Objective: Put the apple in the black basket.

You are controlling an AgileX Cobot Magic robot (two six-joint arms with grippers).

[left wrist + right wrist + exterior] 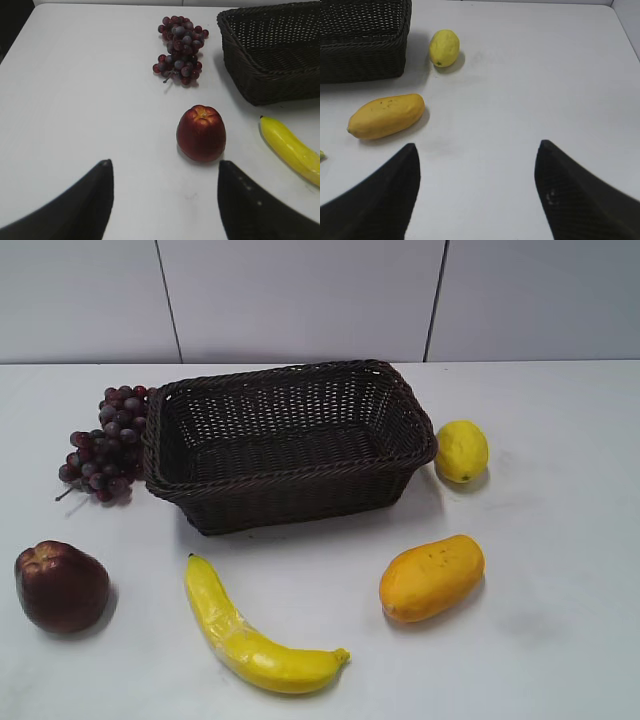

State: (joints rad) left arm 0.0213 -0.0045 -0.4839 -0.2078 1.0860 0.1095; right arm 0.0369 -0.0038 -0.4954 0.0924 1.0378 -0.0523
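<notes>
Left wrist view shows my left gripper (162,200) wide open, empty, short of the apple (201,133) near the table's front-left corner; black basket (290,445) empty, right gripper (477,192) open too.

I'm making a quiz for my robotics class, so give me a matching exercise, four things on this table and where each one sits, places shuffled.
Things:
1. apple
2. grape bunch
3. lemon
4. mango

Places, as the exterior view shows them:
A. against the left end of the black basket
B. front right, lying on its side
C. near the front left corner of the table
D. just off the basket's right end

Pairs: 1-C, 2-A, 3-D, 4-B
</notes>
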